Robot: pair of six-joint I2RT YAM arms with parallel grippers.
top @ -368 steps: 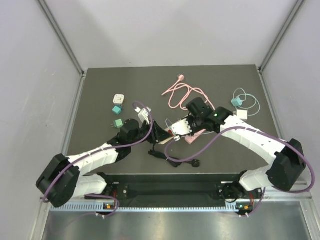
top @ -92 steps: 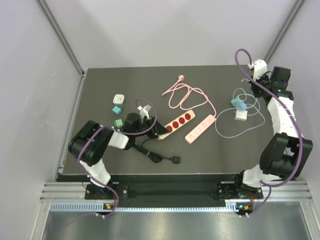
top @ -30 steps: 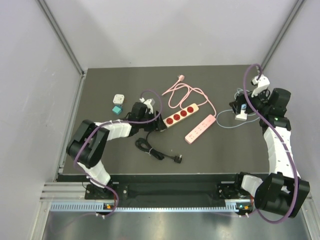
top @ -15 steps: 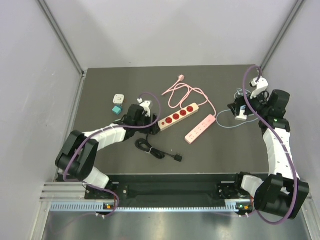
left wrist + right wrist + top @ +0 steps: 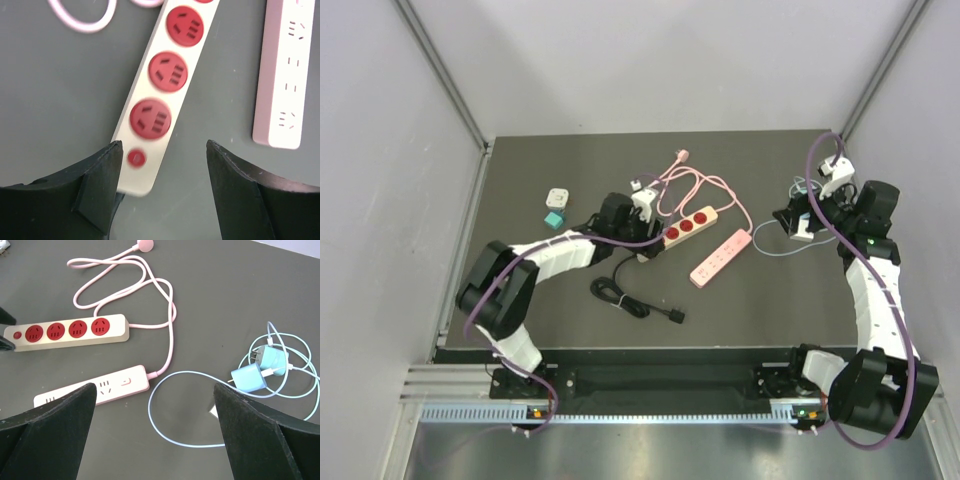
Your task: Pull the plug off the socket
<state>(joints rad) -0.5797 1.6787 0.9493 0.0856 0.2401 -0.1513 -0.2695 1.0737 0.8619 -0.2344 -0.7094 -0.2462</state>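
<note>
The black plug (image 5: 675, 318) lies loose on the near counter (image 5: 770, 300), in no socket. Left fingers (image 5: 97, 185) stand open around the red socket strip's (image 5: 168, 71) end, gripping nothing; lift straight up, no bumping. Far right, right fingers (image 5: 50, 425) gape wide, empty. No writing can be read.

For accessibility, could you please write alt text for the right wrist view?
A cream power strip with four empty red sockets lies beside a pink power strip, pink cable looping beyond. Two blue chargers sit right; open fingers frame the bottom.
</note>
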